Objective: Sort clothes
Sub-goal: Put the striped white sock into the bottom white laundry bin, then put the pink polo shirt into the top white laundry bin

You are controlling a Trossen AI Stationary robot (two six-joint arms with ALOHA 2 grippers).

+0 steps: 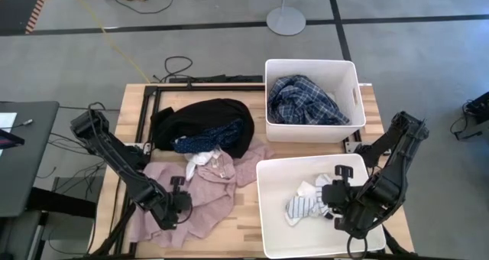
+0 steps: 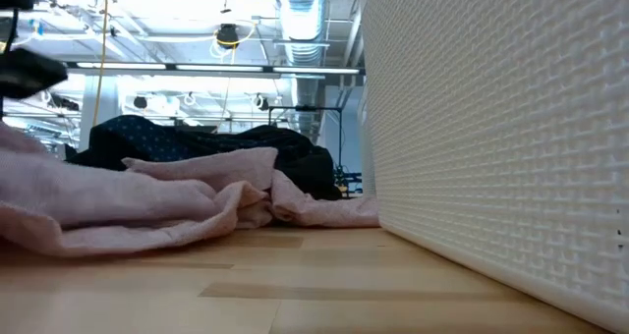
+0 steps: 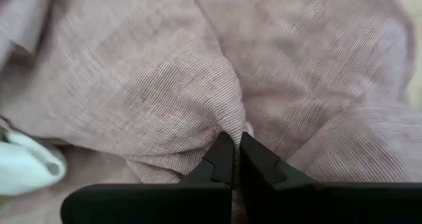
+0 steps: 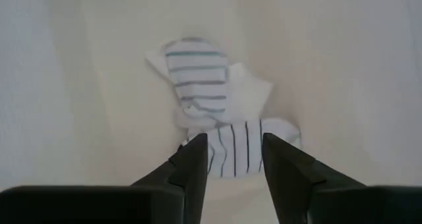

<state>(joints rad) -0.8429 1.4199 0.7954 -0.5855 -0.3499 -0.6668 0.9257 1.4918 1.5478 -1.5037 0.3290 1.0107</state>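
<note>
The pink garment [image 1: 200, 191] lies crumpled on the table's near left part; it also shows in the low view [image 2: 147, 192]. My left gripper [image 1: 182, 203] is shut on it. Behind it lie the black garment [image 1: 206, 121], the navy dotted one [image 1: 208, 138] and a white piece [image 1: 200, 157]. The plaid shirt [image 1: 306, 101] lies in the far bin [image 1: 312, 67]. Striped and white socks [image 1: 307, 203] lie in the near bin [image 1: 271, 206]. My right gripper [image 1: 335, 197] is open above the socks [image 4: 214, 112]. My left gripper pinches a raised fold of the pink garment [image 3: 231, 122] between its two fingertips [image 3: 221, 159], near the garment's middle. The fingers come slanting from the table's left. The rest of the garment lies slack on the table.
A white cloth piece [image 3: 26, 161] shows at the pink garment's edge in the left wrist view. The near bin's wall [image 2: 491, 128] fills the low view's right. A dark frame [image 1: 191, 82] lies along the table's far edge. Bare wood [image 2: 246, 285] lies near the front.
</note>
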